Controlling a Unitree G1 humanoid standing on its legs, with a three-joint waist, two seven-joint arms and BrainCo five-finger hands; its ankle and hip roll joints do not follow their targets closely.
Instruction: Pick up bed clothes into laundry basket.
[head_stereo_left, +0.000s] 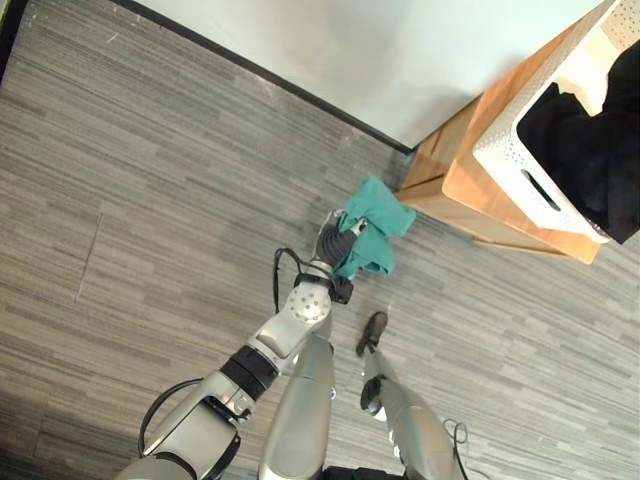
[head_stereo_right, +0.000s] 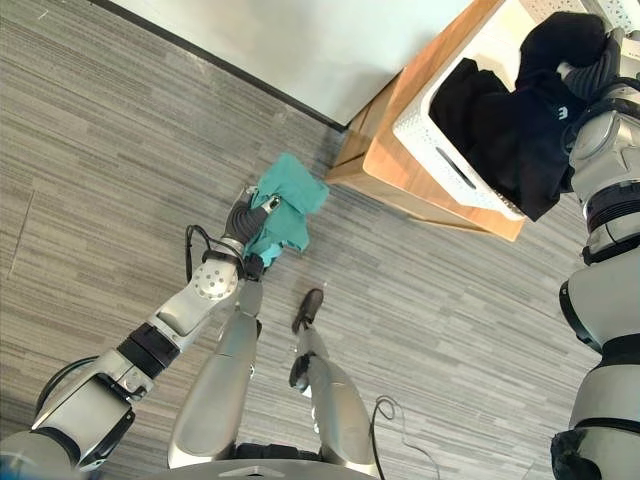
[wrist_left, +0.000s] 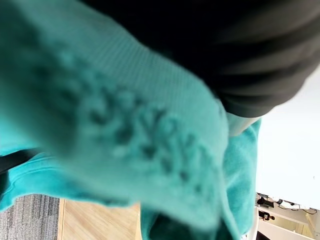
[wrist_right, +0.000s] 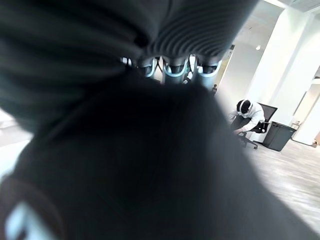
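A teal cloth (head_stereo_left: 380, 222) hangs in the air above the floor, and my left hand (head_stereo_left: 334, 240) is shut on its near edge. Seen from the left wrist, the teal cloth (wrist_left: 125, 125) drapes right over the hand's dark cover. A white perforated laundry basket (head_stereo_right: 425, 128) sits on a low wooden stand (head_stereo_right: 385, 165) at the right, with black clothes (head_stereo_right: 500, 120) heaped in it and spilling over its rim. My right hand (head_stereo_right: 598, 68) is above the basket, opening on a black garment (wrist_right: 150, 165). Its curled fingers (wrist_right: 175, 67) touch that fabric.
The white wall (head_stereo_left: 400, 50) with a dark edge runs across the back. Grey striped flooring (head_stereo_left: 150, 200) stretches out to the left and in front of the stand. In the right wrist view a person (wrist_right: 247, 115) sits far off beside a dark bin.
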